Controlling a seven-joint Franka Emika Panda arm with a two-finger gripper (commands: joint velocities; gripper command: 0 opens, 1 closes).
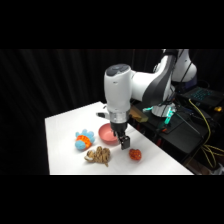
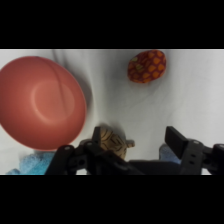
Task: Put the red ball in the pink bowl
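The red ball point(image 1: 134, 154) is seen lying on the white surface point(image 1: 65, 130), near the front right, just right of the tool point(image 1: 123, 142) and apart from it. The pink bowl point(image 1: 108, 133) is placed farther back and to the left of the ball, partly hidden by the tool, and nothing is seen inside it in the wrist view. The tool is held low over the surface between bowl and ball; its fingers point(image 2: 177, 138) are spread, and nothing is gripped between them. A blue and orange plush toy is set left of the bowl, and a tan knotted lump point(image 1: 99, 156) lies nearer the front, left of the red ball.
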